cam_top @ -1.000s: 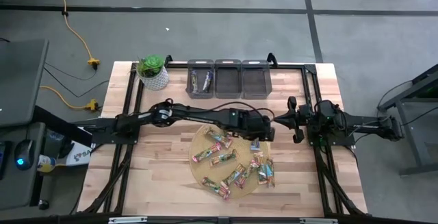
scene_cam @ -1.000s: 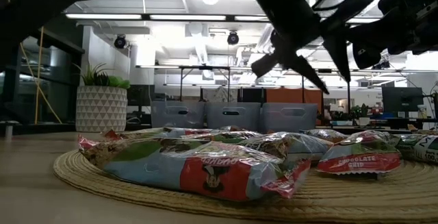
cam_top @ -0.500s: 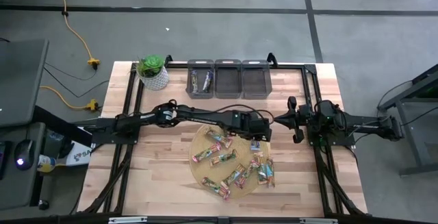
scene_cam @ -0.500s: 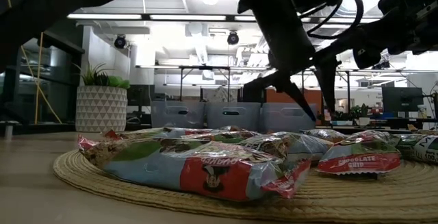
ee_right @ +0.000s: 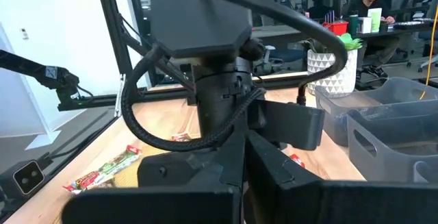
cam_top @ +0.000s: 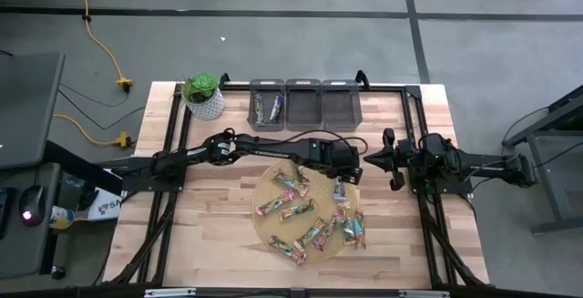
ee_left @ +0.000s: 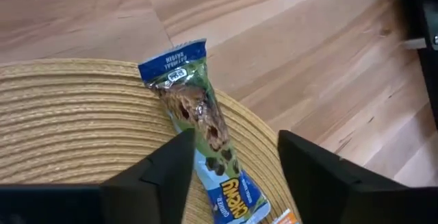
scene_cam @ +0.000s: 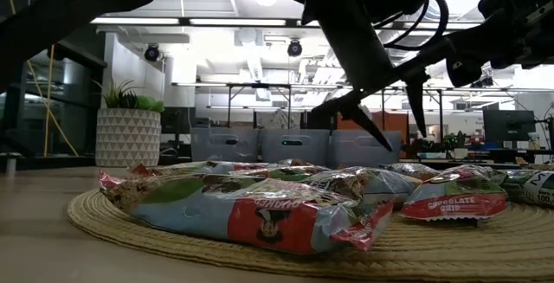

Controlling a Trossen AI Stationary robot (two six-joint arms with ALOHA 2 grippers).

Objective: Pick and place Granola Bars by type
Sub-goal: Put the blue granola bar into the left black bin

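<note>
Several granola bars [cam_top: 305, 216] in shiny wrappers lie flat on a round woven mat [cam_top: 262, 191] in the middle of the table. A blue-wrapped bar [ee_left: 198, 118] lies at the mat's far right edge [cam_top: 340, 190]. My left gripper [ee_left: 236, 166] hangs open just above it, slanting down, with one finger on each side of the bar's near half. In the low view its fingertips [scene_cam: 405, 140] stand clear above the bars [scene_cam: 260, 214]. My right gripper [cam_top: 390, 161] waits shut at the table's right side.
Three grey bins stand in a row at the far edge; the left bin [cam_top: 267, 107] holds a few bars, while the middle bin [cam_top: 302, 107] and the right bin [cam_top: 340, 107] show none. A potted plant [cam_top: 202, 95] stands at the far left. Bare wood lies left of the mat.
My left gripper has sunk toward the blue bar at the mat's far right edge and has rolled about its own axis. Its fingertips stand a little wider apart now than half a second ago. The bars have not moved.
</note>
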